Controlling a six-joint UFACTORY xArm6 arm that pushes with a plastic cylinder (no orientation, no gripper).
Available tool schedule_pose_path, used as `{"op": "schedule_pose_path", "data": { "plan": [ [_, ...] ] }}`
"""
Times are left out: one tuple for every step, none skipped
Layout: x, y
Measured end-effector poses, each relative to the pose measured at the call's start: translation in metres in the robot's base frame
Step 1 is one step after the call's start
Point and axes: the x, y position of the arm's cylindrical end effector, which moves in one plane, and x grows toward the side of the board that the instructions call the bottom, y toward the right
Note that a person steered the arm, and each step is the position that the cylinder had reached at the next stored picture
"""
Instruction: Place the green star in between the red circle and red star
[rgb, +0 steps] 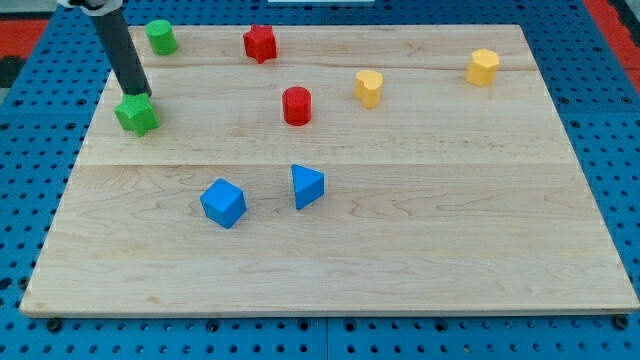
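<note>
The green star (137, 115) lies near the board's left edge. My tip (139, 92) touches its upper side, the dark rod slanting up to the view's top left. The red star (260, 43) sits near the top edge, right of the green star. The red circle (297, 105) stands below and slightly right of the red star, with a gap between them. The green star is well to the left of both red blocks.
A green cylinder (161, 37) stands at the top left, close to the rod. A yellow cylinder-like block (369, 87) and a yellow block (483, 66) are at the upper right. A blue cube (223, 203) and a blue triangle (307, 186) lie in the lower middle. The wooden board (400, 270) rests on a blue pegboard.
</note>
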Motion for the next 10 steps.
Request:
{"op": "schedule_pose_path", "data": {
  "plan": [
    [0.010, -0.028],
    [0.032, -0.034],
    [0.066, -0.002],
    [0.072, 0.033],
    [0.044, 0.042],
    [0.018, 0.043],
    [0.003, 0.049],
    [0.003, 0.038],
    [0.006, 0.010],
    [-0.023, 0.018]
  ]
}}
